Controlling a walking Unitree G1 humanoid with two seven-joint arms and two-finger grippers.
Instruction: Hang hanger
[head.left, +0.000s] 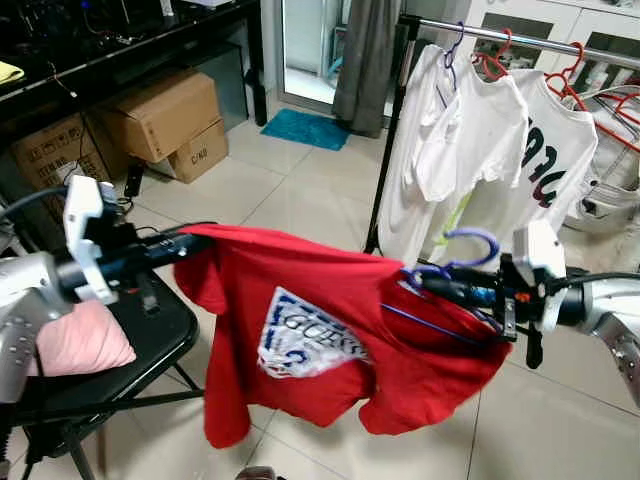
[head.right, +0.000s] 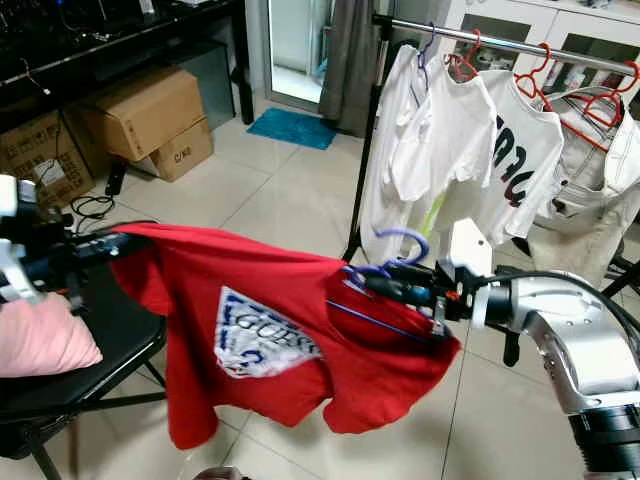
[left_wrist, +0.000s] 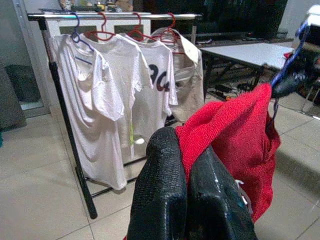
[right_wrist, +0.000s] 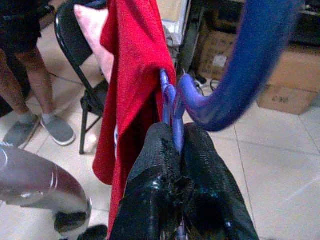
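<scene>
A metal clothes rail (head.left: 520, 38) hung with white T-shirts (head.left: 470, 150) on red hangers is standing behind. A red printed T-shirt (head.left: 320, 330) is stretching between both arms above the tiled floor. The left gripper (head.left: 170, 245) is pinching its sleeve; the right gripper (head.left: 430, 283) is clamping the blue plastic hanger (head.left: 465, 245) at the collar. A black folding chair (head.left: 130, 340), seemingly holding pink cloth (head.left: 80, 340), is sitting below the left gripper.

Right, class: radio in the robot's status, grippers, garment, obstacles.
Right gripper shut on purple hanger. Left gripper shut on red T-shirt shoulder. Garment rail ahead, white T-shirts already hanging.
</scene>
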